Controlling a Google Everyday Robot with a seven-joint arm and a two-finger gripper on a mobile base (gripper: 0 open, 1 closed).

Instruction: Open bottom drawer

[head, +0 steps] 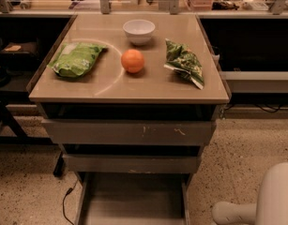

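Note:
The bottom drawer (133,199) is the narrowest of three grey drawers. It stands pulled out toward me, and its flat grey tray shows from above at the lower edge of the view. Its front panel is cut off by the frame. Above it are the medium drawer (132,164) and the widest drawer (129,132) with pale scratch marks, both pushed in. The gripper is out of view. Only a white part of my arm (256,205) shows at the bottom right, to the right of the open drawer.
On the tan cabinet top (110,86) lie a green bag (75,58), an orange (132,60), a white bowl (139,31) and a second green bag (184,62). A black cable (66,203) runs on the speckled floor at the left. Dark shelving stands on both sides.

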